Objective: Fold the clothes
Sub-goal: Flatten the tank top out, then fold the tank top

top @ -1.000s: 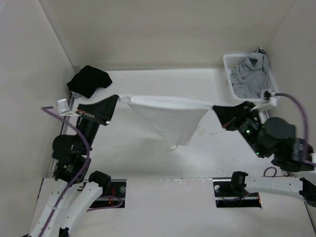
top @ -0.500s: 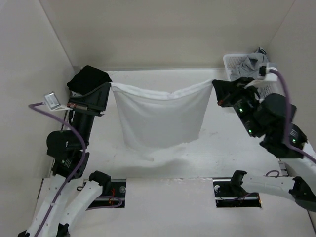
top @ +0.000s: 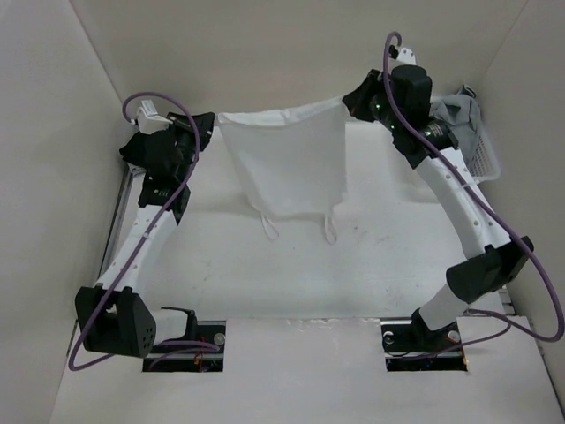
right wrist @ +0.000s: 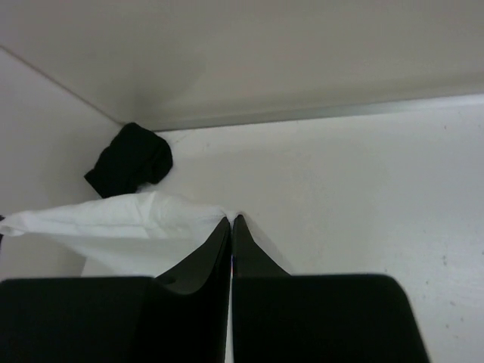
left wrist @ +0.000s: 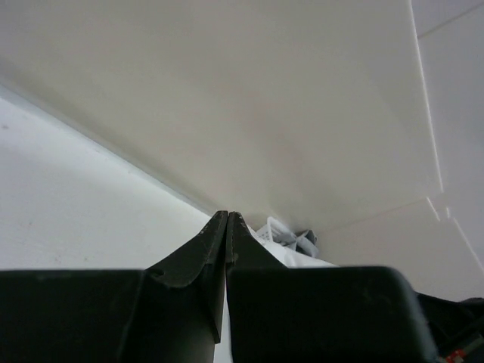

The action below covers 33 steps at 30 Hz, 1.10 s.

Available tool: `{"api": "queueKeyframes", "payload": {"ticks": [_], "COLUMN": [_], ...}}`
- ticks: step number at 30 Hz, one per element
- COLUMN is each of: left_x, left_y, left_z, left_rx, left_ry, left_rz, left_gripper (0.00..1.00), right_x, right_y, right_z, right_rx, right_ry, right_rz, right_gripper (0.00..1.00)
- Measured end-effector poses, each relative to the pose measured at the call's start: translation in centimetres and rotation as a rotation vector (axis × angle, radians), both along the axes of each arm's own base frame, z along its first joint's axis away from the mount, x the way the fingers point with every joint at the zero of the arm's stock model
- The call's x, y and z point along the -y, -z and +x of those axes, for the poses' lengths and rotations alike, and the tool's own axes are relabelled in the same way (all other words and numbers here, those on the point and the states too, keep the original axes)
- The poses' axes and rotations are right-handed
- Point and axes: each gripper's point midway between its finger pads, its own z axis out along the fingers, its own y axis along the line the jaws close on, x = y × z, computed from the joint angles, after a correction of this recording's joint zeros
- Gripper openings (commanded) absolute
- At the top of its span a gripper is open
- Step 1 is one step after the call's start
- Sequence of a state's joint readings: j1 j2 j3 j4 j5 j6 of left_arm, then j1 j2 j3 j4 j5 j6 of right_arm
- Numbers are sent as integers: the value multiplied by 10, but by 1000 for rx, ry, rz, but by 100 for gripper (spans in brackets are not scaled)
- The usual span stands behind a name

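Note:
The clothes, a thin white camisole [top: 287, 168], hang stretched by one edge between my two grippers near the back wall. Two narrow straps [top: 330, 228] trail in the air toward the near side. My left gripper [top: 212, 120] is shut on the left corner. In the left wrist view its fingertips [left wrist: 227, 216] are pressed together, with white cloth [left wrist: 302, 259] showing just past them. My right gripper [top: 348, 98] is shut on the right corner. In the right wrist view the camisole [right wrist: 128, 219] spreads leftward from the closed tips [right wrist: 231, 219].
A white plastic basket [top: 484, 157] holding a grey garment [top: 455, 115] stands at the far right, behind the right arm. A black garment [right wrist: 130, 159] lies in the far left corner. White walls close in the back and both sides.
Both arms have reached out toward the back wall, carrying the camisole's held edge away from me. The cloth now trails from that edge with its straps in the air.

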<state>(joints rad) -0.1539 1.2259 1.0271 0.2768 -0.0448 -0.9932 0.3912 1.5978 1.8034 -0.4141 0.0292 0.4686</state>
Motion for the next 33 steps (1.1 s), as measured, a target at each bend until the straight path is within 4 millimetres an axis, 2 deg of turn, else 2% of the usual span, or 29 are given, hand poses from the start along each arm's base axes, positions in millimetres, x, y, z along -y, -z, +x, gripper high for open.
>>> {"api": "queueKeyframes", "payload": {"ticks": [3,6,7,9,11,13,15,17,19,20,22,24,26,30,33], "left_x": [-7,-8,-6,-4,-2,-3,-5,-7,-11,-12,-11,-5,6,29,36], "left_y": [-24,-56,-64,-67,-50,-11,42,103,160,183,214,232,241,241,238], "left_z": [7,-6,-13,-31,-47,-62,-74,-92,-115,-127,-150,-169,-186,-215,-230], "left_rx": [51,141,170,213,218,173,87,-28,-143,-189,-247,-280,-301,-316,-337], "left_ry": [2,12,22,38,50,55,60,71,81,89,117,161,222,341,368], "left_rz": [-26,-45,-50,-62,-72,-75,-67,-56,-49,-50,-54,-62,-70,-62,-43], "left_gripper": [0,0,0,0,0,0,0,0,1,1,1,1,1,0,1], "right_x": [0,4,6,11,10,5,-4,-10,-10,-9,-7,-9,-14,-26,-28], "right_y": [-37,-66,-70,-61,-34,13,79,155,224,250,291,308,311,295,286], "right_z": [-3,-25,-33,-52,-67,-80,-96,-120,-152,-169,-209,-243,-269,-309,-331], "right_rx": [70,142,160,168,145,84,-22,-165,-301,-352,-432,-466,-472,-467,-476], "right_ry": [-26,-49,-53,-61,-73,-90,-113,-131,-143,-149,-175,-216,-263,-342,-373], "right_rz": [36,71,81,103,118,125,120,96,67,53,36,43,68,141,180], "right_gripper": [3,3,3,3,3,3,3,3,3,3,3,3,3,3,3]}}
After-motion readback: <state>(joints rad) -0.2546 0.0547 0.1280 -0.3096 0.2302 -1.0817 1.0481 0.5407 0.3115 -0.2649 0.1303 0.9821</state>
